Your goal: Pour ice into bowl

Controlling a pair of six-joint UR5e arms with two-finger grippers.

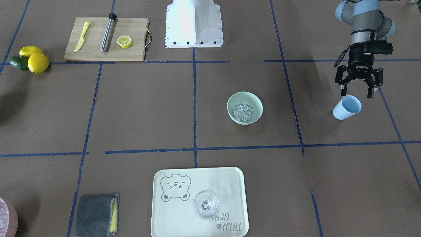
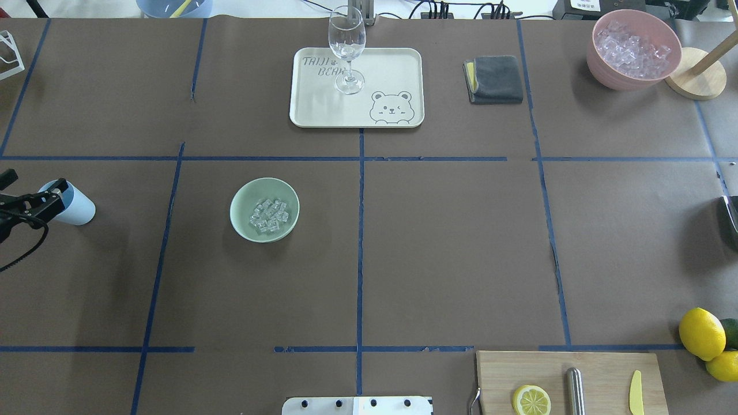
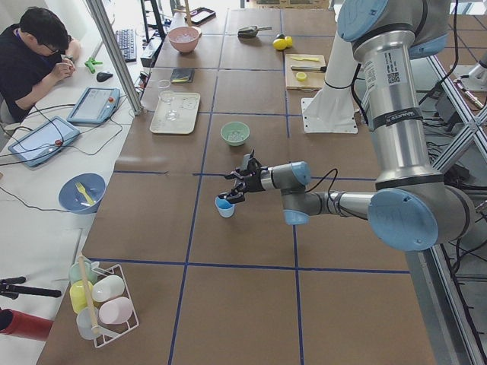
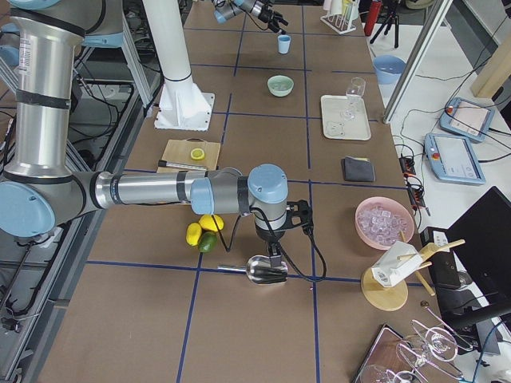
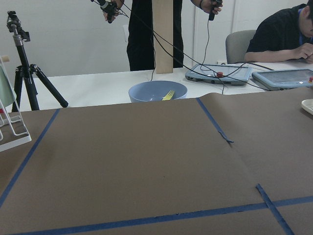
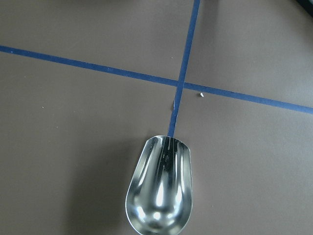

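Note:
The pale mint-green bowl (image 1: 231, 104) (image 2: 238, 199) stands left of the table's middle in the overhead view, with the ice (image 1: 243, 111) (image 2: 268, 215) heaped inside it. A pale blue cup (image 1: 347, 107) (image 2: 75, 203) stands on the paper near the table's left end. My left gripper (image 1: 357, 89) (image 2: 31, 203) hangs open just above and behind the cup, holding nothing. My right gripper (image 4: 275, 257) is over a metal scoop (image 6: 160, 188) (image 4: 257, 270) at the far right. Its fingers are open.
A cream tray (image 2: 398, 69) with a clear glass (image 2: 347, 49) and a grey cloth (image 2: 494, 79) lie at the far edge. A pink container (image 2: 605, 69) holds more cubes. The cutting board (image 2: 599, 374) and lemons (image 2: 701, 333) are near the base. A person (image 3: 34, 57) sits beside the table.

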